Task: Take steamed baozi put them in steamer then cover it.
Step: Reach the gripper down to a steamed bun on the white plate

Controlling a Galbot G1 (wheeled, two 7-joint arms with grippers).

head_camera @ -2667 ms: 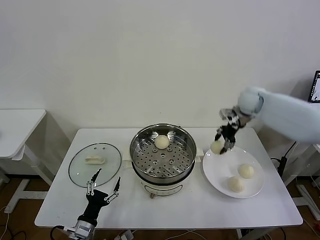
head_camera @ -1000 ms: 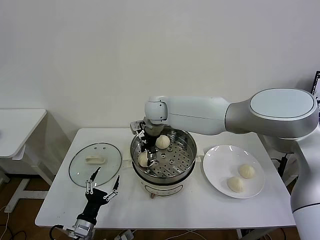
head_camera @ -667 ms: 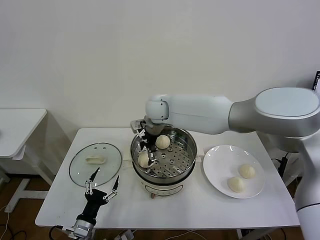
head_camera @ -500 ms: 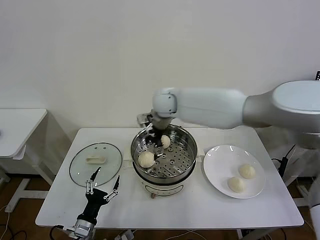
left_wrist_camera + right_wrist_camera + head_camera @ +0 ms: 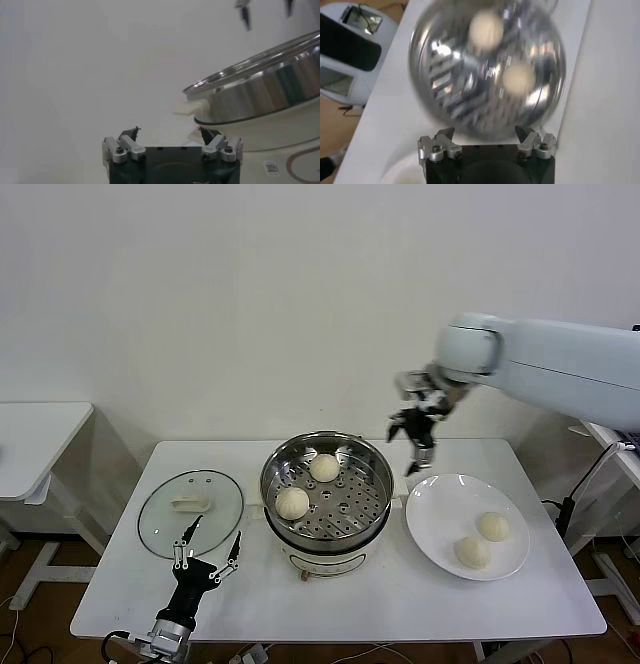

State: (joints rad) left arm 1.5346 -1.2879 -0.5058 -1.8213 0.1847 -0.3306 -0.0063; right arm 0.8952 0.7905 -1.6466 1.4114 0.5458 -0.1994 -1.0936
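Right tool (image 5: 412, 446) raised, open — left tool (image 5: 206, 550) low, open

Pale right arm (image 5: 560, 369), black fingers (image 5: 412, 427)

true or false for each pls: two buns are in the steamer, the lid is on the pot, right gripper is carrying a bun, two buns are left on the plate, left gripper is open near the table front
1. Two steamed baozi lie in the steamer. True.
2. The cover sits on the steamer. False: it lies flat on the table, on the steamer's left side.
3. The right gripper carries a bun. False: it is open and empty, in the air above the gap between steamer and plate.
4. Two buns are on the plate. True.
5. The left gripper is open near the table's front edge. True.
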